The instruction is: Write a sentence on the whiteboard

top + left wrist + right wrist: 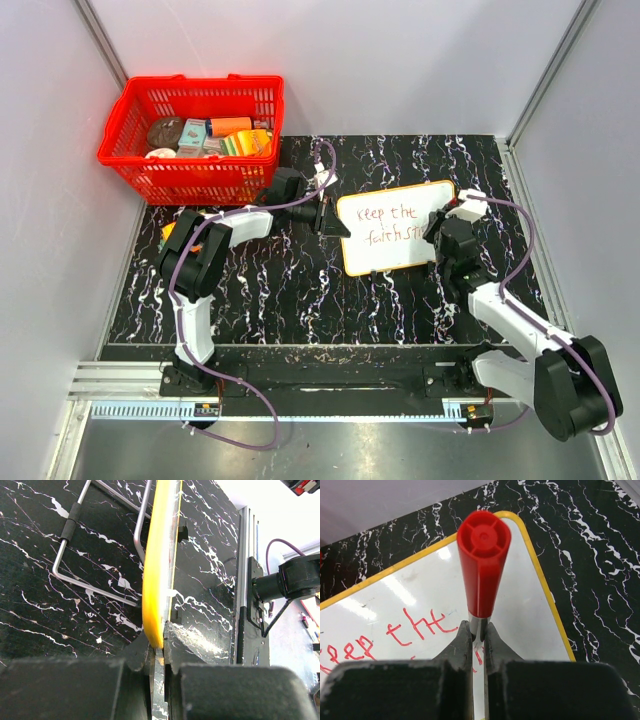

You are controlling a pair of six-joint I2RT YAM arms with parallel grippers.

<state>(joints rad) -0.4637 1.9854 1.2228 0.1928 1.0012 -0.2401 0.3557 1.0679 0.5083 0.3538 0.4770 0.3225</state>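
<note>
Pinches the whiteboard point(385, 258), right of frame centre, by its left rim with the left gripper point(159, 655), likely to steady it; clamps a red marker point(482, 555) in the right gripper point(478, 635) for the sentence point(385, 213).

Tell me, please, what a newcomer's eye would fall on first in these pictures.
The red basket at the far left corner, full of small items, stands out first. Mid-table is the whiteboard with its red sentence, its yellow edge pinched by the left claw. The right claw holds a red marker by its right edge.
</note>
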